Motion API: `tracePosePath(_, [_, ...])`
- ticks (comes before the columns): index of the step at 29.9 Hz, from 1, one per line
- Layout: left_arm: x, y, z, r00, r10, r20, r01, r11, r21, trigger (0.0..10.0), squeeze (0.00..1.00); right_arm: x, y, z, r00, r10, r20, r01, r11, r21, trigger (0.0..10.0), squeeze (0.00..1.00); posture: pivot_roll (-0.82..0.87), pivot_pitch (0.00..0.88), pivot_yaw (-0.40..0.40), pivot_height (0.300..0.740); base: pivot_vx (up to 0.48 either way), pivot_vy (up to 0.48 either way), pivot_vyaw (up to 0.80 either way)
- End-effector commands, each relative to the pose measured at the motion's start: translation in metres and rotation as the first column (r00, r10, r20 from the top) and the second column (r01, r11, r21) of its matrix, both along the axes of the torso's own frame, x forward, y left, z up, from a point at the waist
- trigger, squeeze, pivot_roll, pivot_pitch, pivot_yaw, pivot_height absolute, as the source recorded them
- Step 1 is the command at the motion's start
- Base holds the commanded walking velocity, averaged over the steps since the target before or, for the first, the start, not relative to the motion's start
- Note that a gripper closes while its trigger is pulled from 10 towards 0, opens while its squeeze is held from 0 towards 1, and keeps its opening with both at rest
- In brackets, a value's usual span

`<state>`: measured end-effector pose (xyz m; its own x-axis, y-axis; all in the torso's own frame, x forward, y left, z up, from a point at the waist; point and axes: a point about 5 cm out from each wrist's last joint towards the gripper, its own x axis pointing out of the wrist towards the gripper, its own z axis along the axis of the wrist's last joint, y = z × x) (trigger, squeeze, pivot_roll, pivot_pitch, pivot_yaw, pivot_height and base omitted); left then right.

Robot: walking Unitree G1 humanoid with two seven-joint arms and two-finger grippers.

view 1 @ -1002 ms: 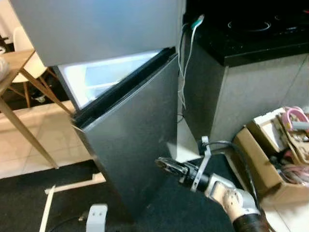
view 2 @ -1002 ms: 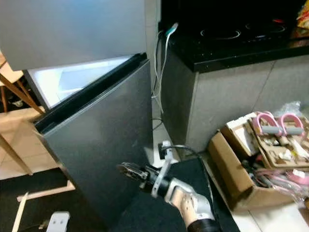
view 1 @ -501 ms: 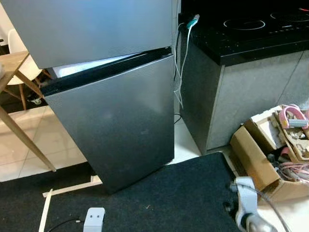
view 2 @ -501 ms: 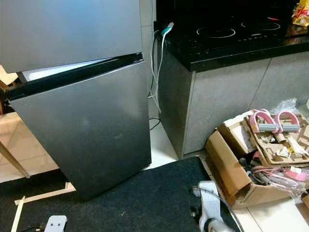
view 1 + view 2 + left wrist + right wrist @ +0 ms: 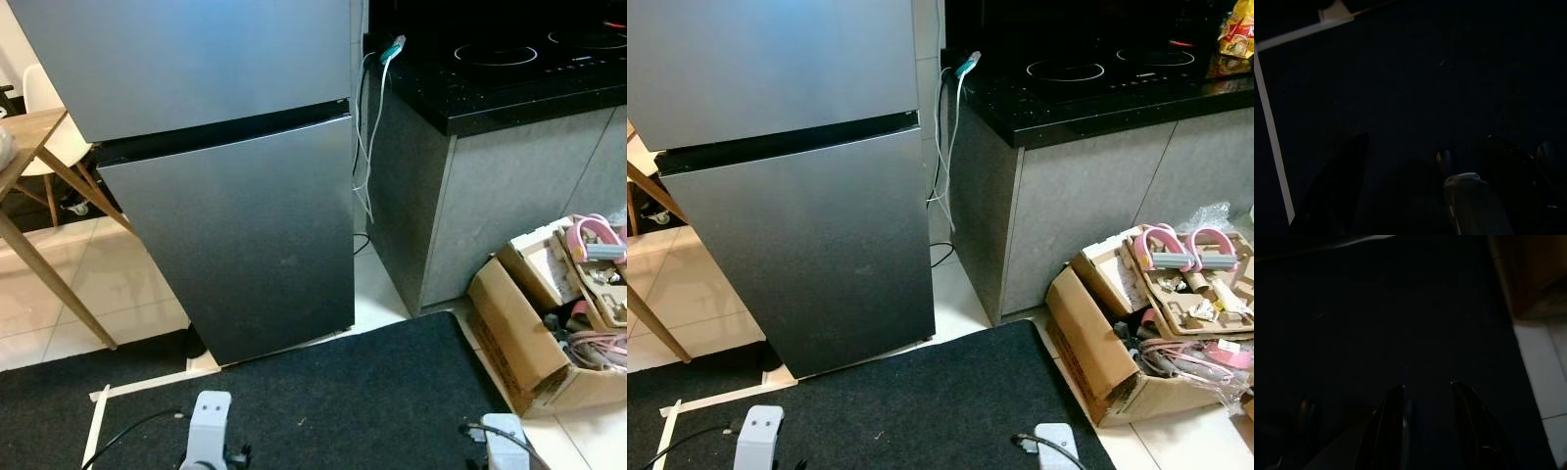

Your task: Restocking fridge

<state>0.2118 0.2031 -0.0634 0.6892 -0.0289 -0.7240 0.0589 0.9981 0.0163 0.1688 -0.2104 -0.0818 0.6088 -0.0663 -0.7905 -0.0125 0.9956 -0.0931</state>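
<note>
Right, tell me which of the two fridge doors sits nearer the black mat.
The lower door: its bottom edge ends just above the black mat. The upper door sits above it, across the dark seam; both are shut.

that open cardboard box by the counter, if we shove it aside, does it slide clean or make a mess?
Cardboard box likely slides as one piece: it sits flat on tile beside the black mat. Probably moderately heavy, since it's packed full. Spill risk: pink handled items and loose clutter stick out above its splayed flaps, so they may tip out.
</note>
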Motion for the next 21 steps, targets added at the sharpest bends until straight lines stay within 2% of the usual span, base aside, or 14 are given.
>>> tracePosePath(1, [-0.004,-0.003,-0.003,1.000,-0.016,-0.020,0.016,1.000,0.006,10.0,0.00,-0.004,0.002,-0.002,1.000,0.007,0.004,-0.007,1.000,-0.006,10.0,0.00,-0.07,0.064,0.091,0.726,0.000,0.000,0.00])
tracePosePath(14, [0.004,-0.012,0.001,0.999,-0.036,0.010,0.035,0.999,0.010,10.0,0.00,-0.003,0.006,-0.003,0.997,0.072,0.003,-0.072,0.997,-0.016,10.0,0.00,-0.08,0.062,0.091,0.726,0.000,0.000,0.00])
tracePosePath(21, [0.008,-0.017,0.003,0.999,-0.040,0.031,0.040,0.999,0.000,10.0,0.00,0.001,0.008,-0.001,0.994,0.109,0.013,-0.108,0.994,-0.029,10.0,0.00,-0.08,0.062,0.091,0.726,0.000,0.000,0.80])
